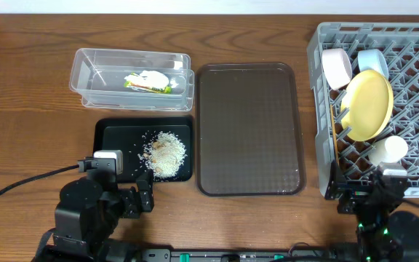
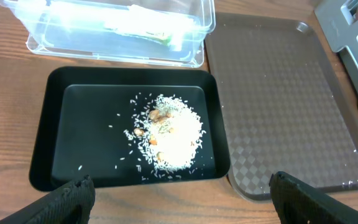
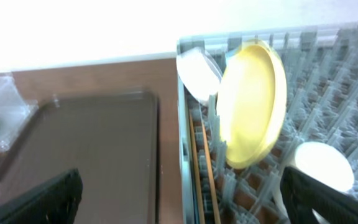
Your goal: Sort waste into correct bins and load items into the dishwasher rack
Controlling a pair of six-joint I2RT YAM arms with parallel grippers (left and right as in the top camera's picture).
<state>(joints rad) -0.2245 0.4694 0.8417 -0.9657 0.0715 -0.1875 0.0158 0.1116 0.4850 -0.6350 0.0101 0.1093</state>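
Tabletop (image 1: 20,109) is looking sorted; rice (image 2: 169,137) is lying just ahead of left gripper (image 2: 179,190); it and right gripper (image 3: 182,199) are gaping empty.

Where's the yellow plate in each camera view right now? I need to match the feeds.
Overhead: the yellow plate is at the right, on edge in the grey rack, to the right of the brown tray.
Left wrist: not in it; only a corner of the rack shows at top right.
Right wrist: right of centre, upright in the rack.
Shared landmark: the brown tray, which shows in all three views.
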